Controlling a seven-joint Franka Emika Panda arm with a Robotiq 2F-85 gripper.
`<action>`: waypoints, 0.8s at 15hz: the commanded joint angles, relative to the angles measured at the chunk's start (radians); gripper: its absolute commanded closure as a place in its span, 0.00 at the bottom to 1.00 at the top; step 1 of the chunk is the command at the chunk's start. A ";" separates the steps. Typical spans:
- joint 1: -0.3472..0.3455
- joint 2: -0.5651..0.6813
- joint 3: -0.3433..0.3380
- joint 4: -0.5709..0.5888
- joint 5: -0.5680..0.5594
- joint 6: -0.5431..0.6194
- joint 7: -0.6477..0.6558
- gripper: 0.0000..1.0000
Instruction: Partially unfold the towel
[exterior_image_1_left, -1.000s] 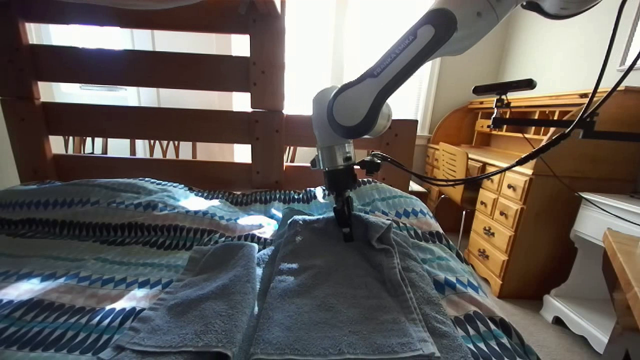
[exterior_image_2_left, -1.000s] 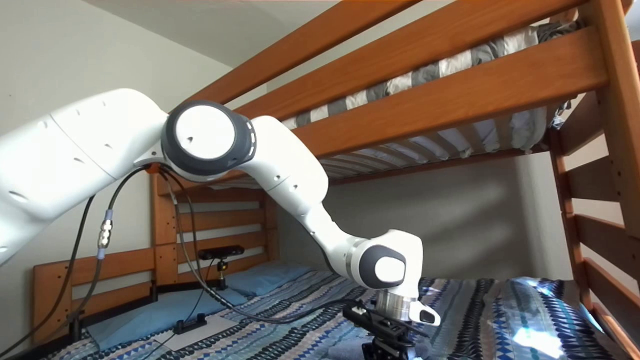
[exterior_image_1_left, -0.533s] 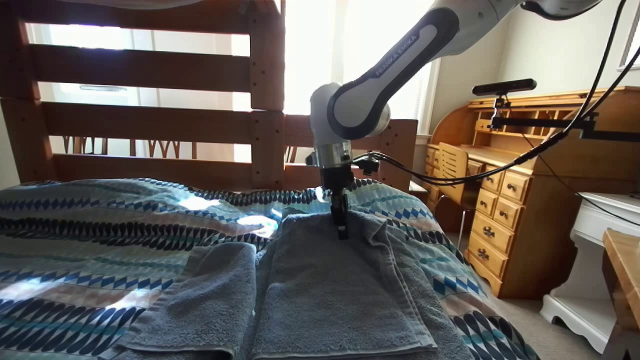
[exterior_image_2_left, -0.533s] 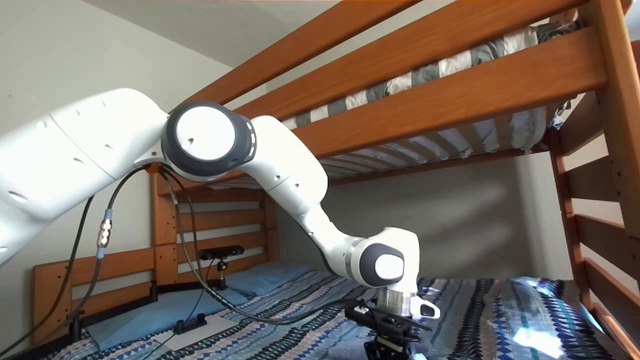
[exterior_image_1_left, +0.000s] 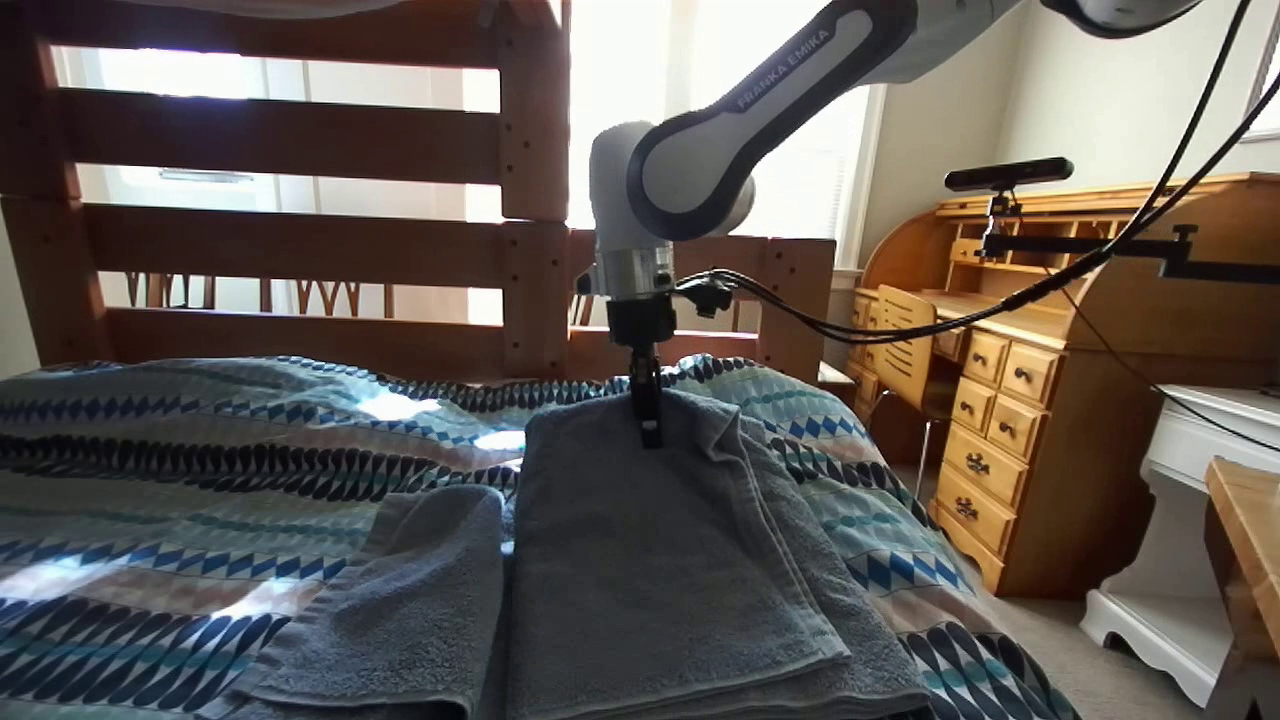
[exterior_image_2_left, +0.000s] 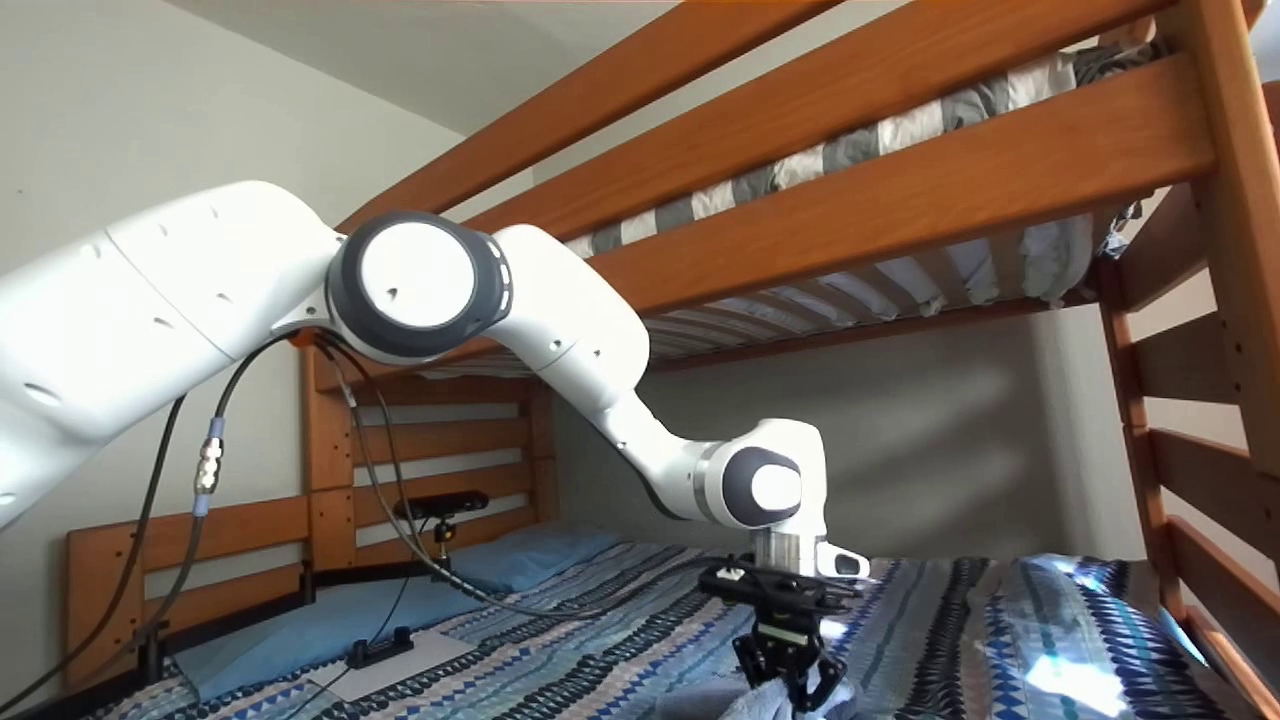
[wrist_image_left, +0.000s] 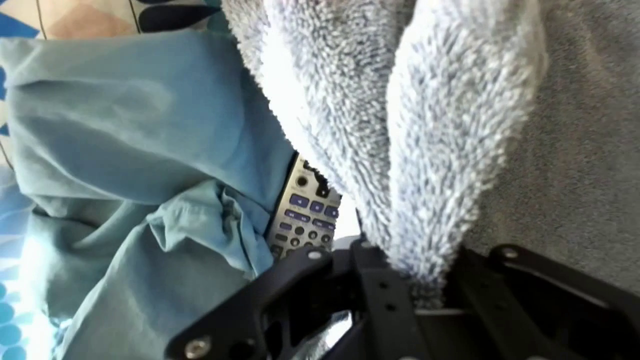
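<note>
The black two-fingered gripper (wrist_image_left: 417, 265) points downward, clenched on a pinched fold of the towel (exterior_image_1_left: 640, 580), a large, plain slate grey-blue cloth with thick, plush pile. In the wrist view, two soft ridges of it narrow together and meet between the fingers (wrist_image_left: 380, 300). From that grip the towel slopes down over the blue, teal and white patterned bedspread (exterior_image_1_left: 200, 520) in an exterior view, its layers stacked, with hemmed edges along one side and the near end. Just beside this main part lies a narrower grey-blue section (exterior_image_1_left: 400, 590); whether the two join cannot be seen.

Next to the towel in the wrist view, a silver remote control (wrist_image_left: 305, 215) with purple and dark buttons lies partly hidden, near a crumpled, smooth light-blue cloth (wrist_image_left: 145, 115).

Above the gripper, the white and dark grey jointed robot arm (exterior_image_2_left: 590, 300) reaches in, seen in both exterior views. Farther out are a blue pillow (exterior_image_2_left: 535, 555), the reddish-brown wooden bunk bed (exterior_image_2_left: 900, 200), a honey-coloured wooden roll-top desk (exterior_image_1_left: 1080, 460) and a white side table (exterior_image_1_left: 1185, 455).
</note>
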 joint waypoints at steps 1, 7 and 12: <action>0.026 0.034 -0.002 0.143 -0.045 -0.064 0.005 0.96; 0.056 0.080 -0.045 0.286 -0.069 -0.064 0.059 0.96; 0.041 0.142 -0.064 0.378 -0.047 -0.108 0.103 0.96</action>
